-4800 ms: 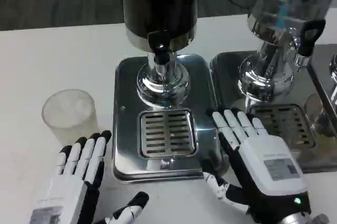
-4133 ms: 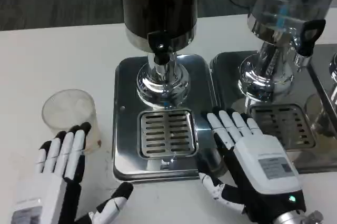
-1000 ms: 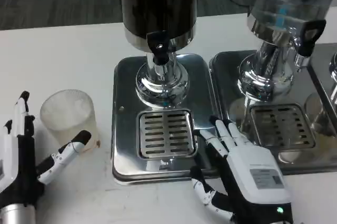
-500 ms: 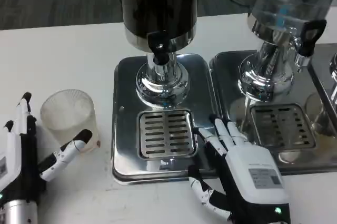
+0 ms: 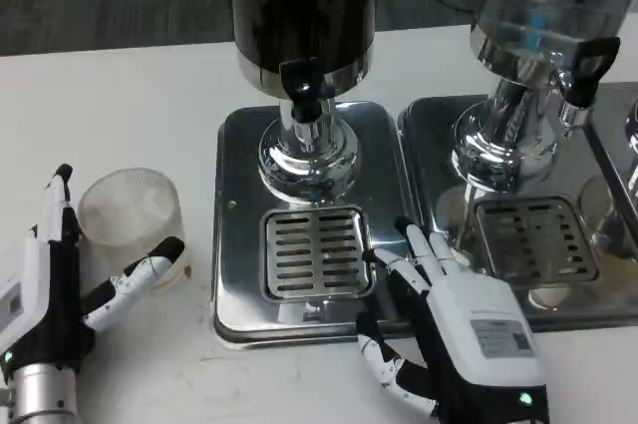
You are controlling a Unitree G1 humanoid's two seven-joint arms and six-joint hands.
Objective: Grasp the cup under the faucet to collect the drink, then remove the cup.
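So from my end I'm looking down at the cup [image 5: 132, 212], a frosted, cloudy plastic tumbler, round and squat, sitting on the white bench [image 5: 120, 105] well to the left of the faucet [image 5: 302, 85], not under it. The left hand [image 5: 60, 284] is sitting open just beside it, white and black fingers [image 5: 58, 207] pointing up along the cup's left side and the thumb [image 5: 145, 269] reaching across to its base on the right; I can't tell if anything is actually touching. The right hand [image 5: 454, 319] is lying flat and open, holding nothing, fingers spread over the front right corner of the shiny steel tray [image 5: 239, 274], right next to the slotted drip grate [image 5: 316, 252]. There's a grey label on the back of that hand [image 5: 495, 336] but the print is too small for me to read. The dispenser [image 5: 302, 15] is a dark cylinder on a polished chrome pedestal [image 5: 307, 160] with a black tap handle. A second dispenser [image 5: 543, 15] with a clear tank is standing to the right on its own steel tray [image 5: 429, 145], with another black-handled tap [image 5: 583, 60] and grate [image 5: 533, 236].
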